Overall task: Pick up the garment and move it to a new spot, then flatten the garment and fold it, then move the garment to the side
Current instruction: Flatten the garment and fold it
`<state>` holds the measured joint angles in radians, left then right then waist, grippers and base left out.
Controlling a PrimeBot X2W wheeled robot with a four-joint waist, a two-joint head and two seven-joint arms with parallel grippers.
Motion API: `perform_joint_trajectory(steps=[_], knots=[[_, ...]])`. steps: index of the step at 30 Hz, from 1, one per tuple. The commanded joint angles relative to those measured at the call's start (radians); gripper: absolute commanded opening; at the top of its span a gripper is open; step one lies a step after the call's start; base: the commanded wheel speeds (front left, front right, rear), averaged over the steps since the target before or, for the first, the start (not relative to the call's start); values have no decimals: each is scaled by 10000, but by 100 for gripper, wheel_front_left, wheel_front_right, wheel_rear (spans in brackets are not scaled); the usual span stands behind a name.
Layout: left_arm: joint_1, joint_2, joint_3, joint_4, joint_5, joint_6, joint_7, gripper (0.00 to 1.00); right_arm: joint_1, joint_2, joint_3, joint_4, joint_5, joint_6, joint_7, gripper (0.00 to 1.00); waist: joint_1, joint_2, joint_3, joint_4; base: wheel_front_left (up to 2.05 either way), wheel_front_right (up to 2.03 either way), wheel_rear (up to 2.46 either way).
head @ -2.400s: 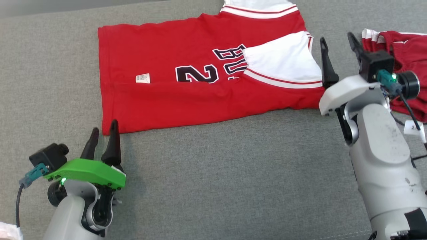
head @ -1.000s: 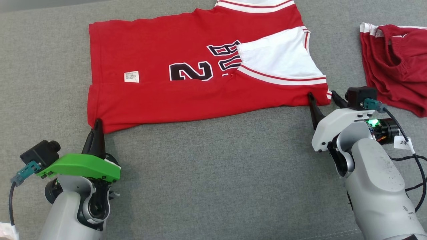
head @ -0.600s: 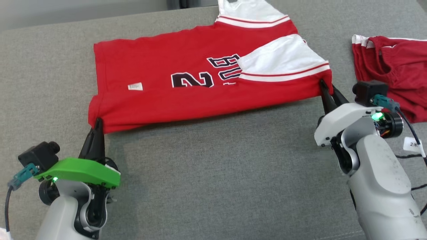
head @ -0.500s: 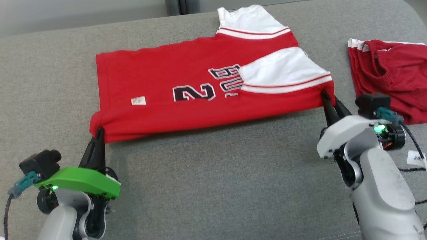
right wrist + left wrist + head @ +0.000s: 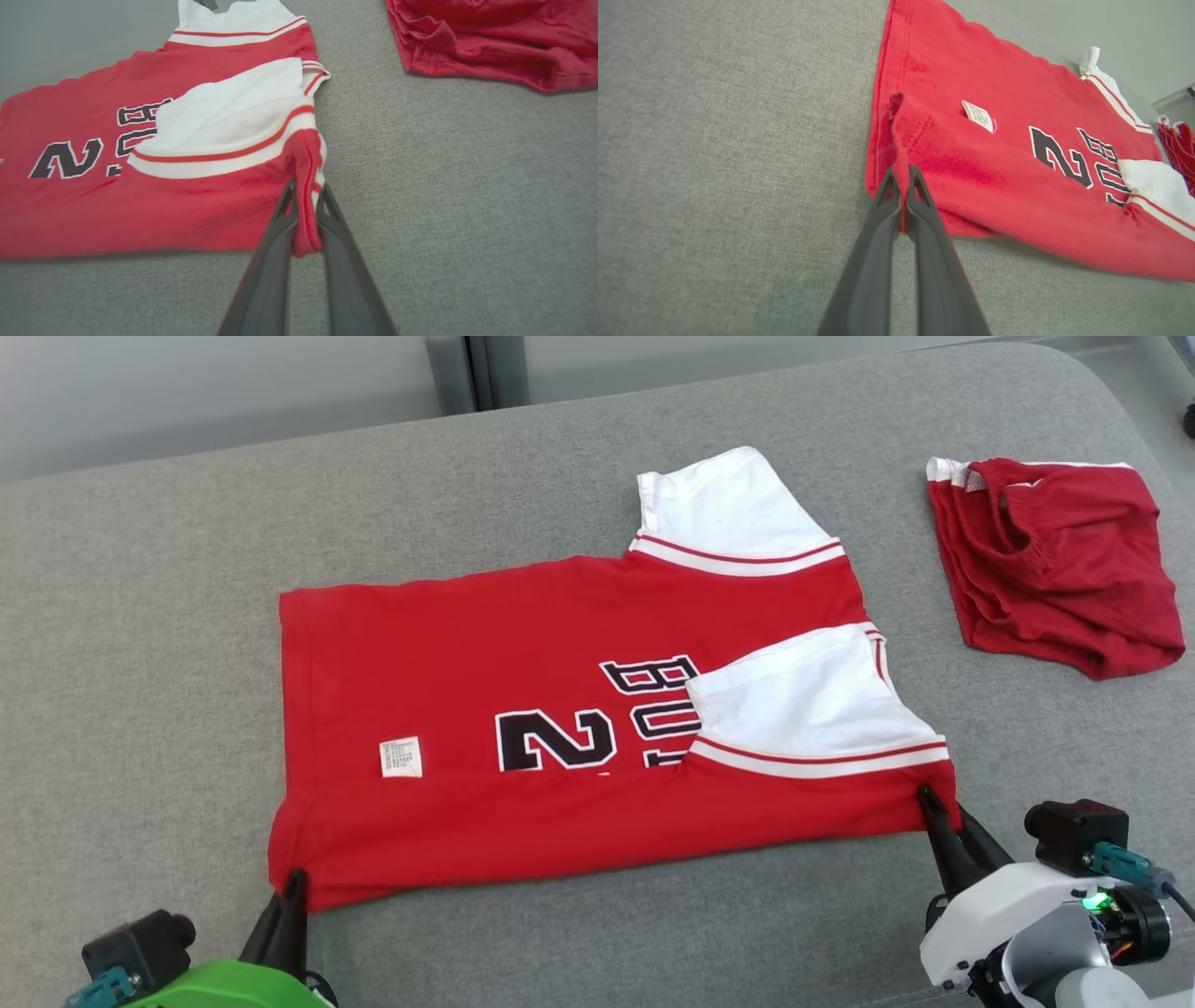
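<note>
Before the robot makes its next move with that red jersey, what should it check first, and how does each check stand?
1. Left gripper shut on the near hem corner of the jersey: ok.
2. Right gripper shut on the near sleeve-side corner, cloth bunched in it: ok.
3. Near edge runs fairly straight between the two grips: ok.
4. White sleeve folded in over the lettering: ok.
5. Dark red garment lies apart from the jersey: ok.
6. Both cloth layers caught in each grip: cannot tell.
</note>
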<state>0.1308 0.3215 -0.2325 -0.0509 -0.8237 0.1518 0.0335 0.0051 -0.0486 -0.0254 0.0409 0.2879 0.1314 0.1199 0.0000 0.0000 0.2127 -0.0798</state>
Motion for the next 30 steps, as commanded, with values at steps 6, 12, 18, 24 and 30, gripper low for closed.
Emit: perform_joint_trajectory(steps=[6,12,18,24,30], knots=[[456,116,-107,-13,167,364,138,40,141,-41,-99,217,-164,-16,-185,100,0,0,18,-82,0,0,0],[697,370,50,-481,297,552,100,100,171,-39,-549,105,-436,-16,-342,100,0,0,7,19,0,0,0],[48,1010,325,-987,702,456,32,100,-316,-35,-878,-243,-791,-16,-511,100,0,0,17,32,0,0,0],[-2214,1548,-157,-326,1331,-332,377,100,-1053,-36,-591,-343,-1184,-16,-473,100,0,0,239,-24,0,0,0],[-4846,1401,-844,1688,1692,-1058,1042,100,-2032,-36,51,-170,-1464,-15,-383,100,0,0,881,-317,0,0,0]])
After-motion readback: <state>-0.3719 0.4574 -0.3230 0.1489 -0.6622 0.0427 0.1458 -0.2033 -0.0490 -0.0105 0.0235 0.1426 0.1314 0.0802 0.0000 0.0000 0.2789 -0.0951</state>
